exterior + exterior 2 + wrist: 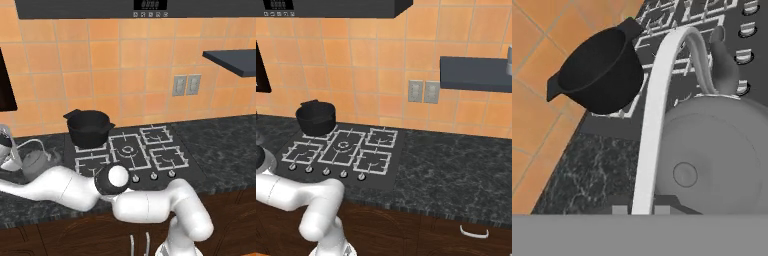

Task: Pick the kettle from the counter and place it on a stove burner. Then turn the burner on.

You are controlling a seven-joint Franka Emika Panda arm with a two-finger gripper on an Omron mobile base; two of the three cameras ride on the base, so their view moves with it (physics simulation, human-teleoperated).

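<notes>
Kettle (712,155) right below gripper (641,210)

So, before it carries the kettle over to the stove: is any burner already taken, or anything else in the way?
The black pot sits on the back-left burner of the stove, nearest the kettle. The other four burners look free, and nothing visible lies between kettle and stove.

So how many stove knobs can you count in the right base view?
5, in a row along the stove front edge: knobs. None seems hidden.
</notes>
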